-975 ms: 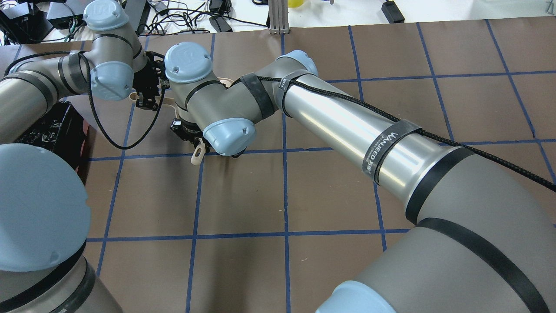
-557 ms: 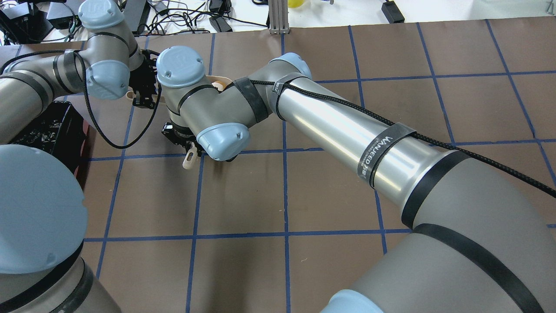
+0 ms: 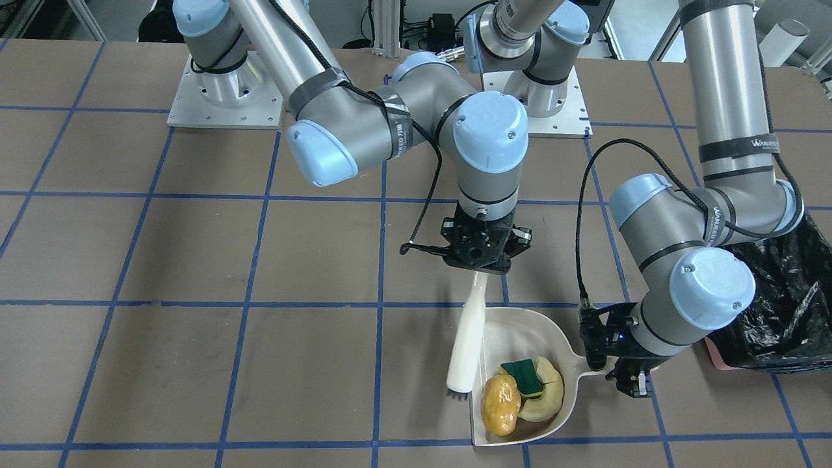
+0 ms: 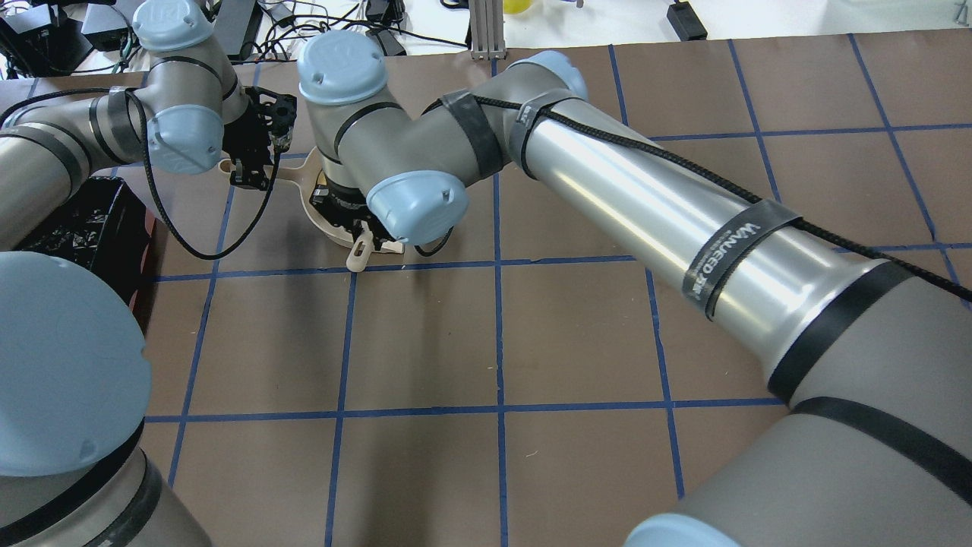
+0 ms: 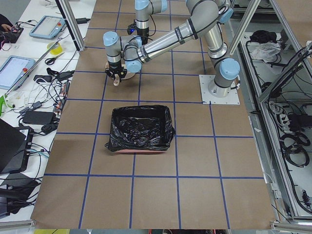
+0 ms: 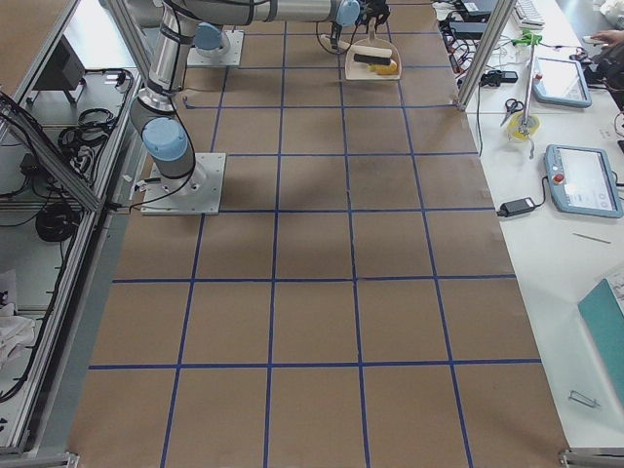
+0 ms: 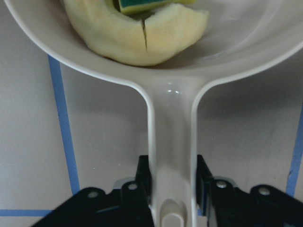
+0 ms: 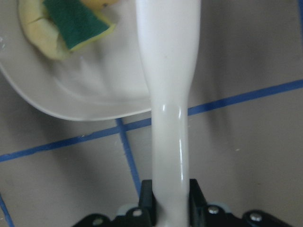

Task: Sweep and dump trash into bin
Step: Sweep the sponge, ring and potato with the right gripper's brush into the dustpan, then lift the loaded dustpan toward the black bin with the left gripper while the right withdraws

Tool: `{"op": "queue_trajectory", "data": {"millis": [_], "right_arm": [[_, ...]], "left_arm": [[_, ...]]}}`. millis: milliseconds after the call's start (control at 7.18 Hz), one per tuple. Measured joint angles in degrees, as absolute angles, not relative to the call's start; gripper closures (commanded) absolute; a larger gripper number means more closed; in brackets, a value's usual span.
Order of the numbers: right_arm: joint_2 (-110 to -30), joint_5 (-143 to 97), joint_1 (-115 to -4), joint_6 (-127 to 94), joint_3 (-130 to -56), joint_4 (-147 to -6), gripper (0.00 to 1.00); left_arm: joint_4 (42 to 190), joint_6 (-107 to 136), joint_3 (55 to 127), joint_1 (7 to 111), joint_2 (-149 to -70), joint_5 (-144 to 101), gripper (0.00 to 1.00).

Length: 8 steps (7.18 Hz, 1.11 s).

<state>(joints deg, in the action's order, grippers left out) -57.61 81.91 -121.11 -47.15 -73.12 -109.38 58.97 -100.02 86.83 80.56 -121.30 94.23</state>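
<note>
The beige dustpan (image 3: pixel 520 328) lies on the table and holds all three trash pieces: the yellow-orange lump (image 3: pixel 500 404), the green-and-yellow sponge (image 3: pixel 523 376) and the pale crescent slice (image 3: pixel 551 393). My left gripper (image 3: pixel 627 377) is shut on the dustpan's handle (image 7: pixel 171 156). My right gripper (image 3: pixel 480 260) is shut on the handle of a white brush (image 3: pixel 468 341), whose bristles stand at the pan's open edge beside the lump. The bin (image 3: pixel 786 312), lined with a black bag, stands just beyond my left arm, apart from the pan.
The brown table paper carries a blue tape grid. My two forearms reach low over the table near the pan. In the exterior left view the bin (image 5: pixel 141 129) sits mid-table with its pink base edge showing. Cables and tablets lie beyond the table's far edge.
My right wrist with the brush has risen a little in the overhead view, and the brush handle end moved with it. The left gripper has hardly moved.
</note>
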Motion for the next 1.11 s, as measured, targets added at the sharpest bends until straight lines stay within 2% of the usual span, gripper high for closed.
{"op": "queue_trajectory", "data": {"millis": [418,1114], "right_arm": [[-64.63,87.71,-110.08,-35.95,-75.48,-98.07,1.00],[-73.26,92.32,-85.03,0.99,-87.70,-97.98,1.00]], "left_arm": [[60.46,-99.69,86.86,79.01,-119.46,87.53,1.00],[80.04,-108.32,84.41,66.71,-110.81,71.98,1.00]]}}
